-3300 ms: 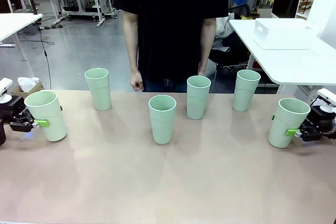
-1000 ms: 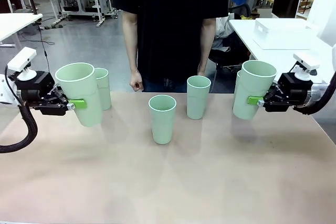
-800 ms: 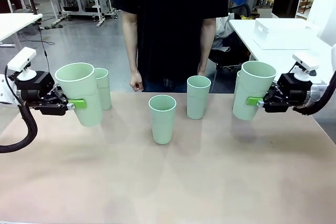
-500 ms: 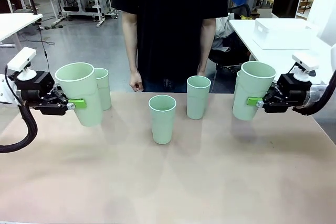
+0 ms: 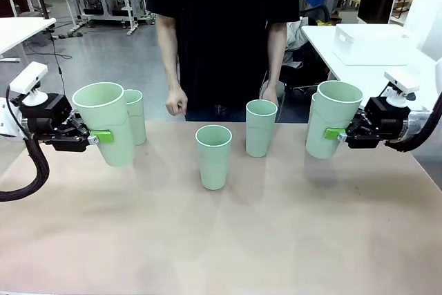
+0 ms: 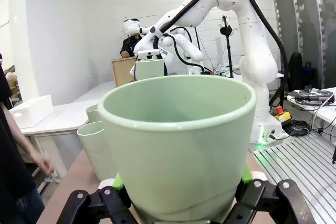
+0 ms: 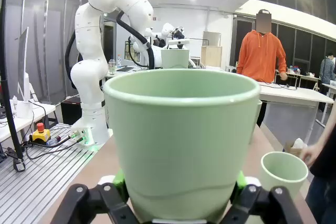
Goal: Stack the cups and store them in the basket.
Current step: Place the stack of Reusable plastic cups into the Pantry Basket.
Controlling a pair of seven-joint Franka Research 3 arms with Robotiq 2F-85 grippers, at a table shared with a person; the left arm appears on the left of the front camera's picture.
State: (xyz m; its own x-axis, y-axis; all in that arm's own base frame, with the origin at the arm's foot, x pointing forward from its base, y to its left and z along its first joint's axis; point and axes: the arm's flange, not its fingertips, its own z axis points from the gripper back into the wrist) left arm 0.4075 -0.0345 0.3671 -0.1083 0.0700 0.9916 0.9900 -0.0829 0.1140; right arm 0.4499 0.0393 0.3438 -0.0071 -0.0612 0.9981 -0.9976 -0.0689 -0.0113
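Left hand (image 5: 103, 136) clamps left cup (image 5: 105, 110), right hand (image 5: 332, 132) clamps right cup (image 5: 335, 110) (front view: both aloft)

Black-shirted person (image 5: 224, 32) behind tan table (image 5: 221, 240)

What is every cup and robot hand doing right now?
left lifted cup: held up off the table
left gripper: shut on the left lifted cup
right lifted cup: held up off the table
right gripper: shut on the right lifted cup
far-left cup: upright on the table
front middle cup: upright on the table
back middle cup: upright on the table
far-right cup: on the table, mostly hidden
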